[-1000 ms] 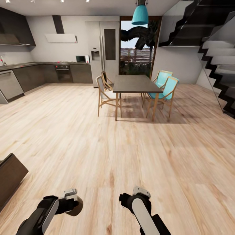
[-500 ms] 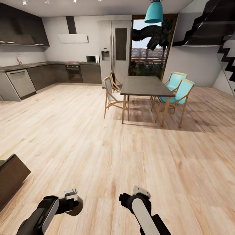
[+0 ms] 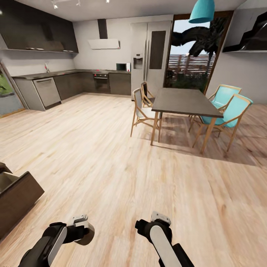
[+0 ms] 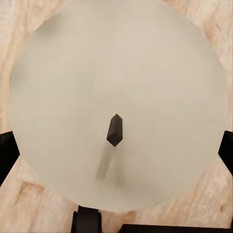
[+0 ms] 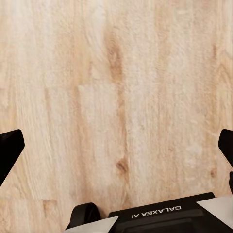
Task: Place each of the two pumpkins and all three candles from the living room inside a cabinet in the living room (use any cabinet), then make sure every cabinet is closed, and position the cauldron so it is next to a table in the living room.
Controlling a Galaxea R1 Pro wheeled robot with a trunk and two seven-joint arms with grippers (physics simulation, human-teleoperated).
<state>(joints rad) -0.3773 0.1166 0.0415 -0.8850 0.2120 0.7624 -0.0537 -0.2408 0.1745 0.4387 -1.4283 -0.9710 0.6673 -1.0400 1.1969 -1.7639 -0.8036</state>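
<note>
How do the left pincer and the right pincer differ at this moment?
The left pincer is shut on a pale candle with a dark wick; the right pincer is open and holds nothing. The candle hides most of the floor under the left pincer; bare boards show under the right. Both hang low over the wood floor.

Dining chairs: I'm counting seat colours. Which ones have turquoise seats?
The two chairs on the right side of the dining table: the nearer turquoise chair and the farther one. Of the two chairs on the table's left side, the nearer has a pale seat and the farther a dark one.
</note>
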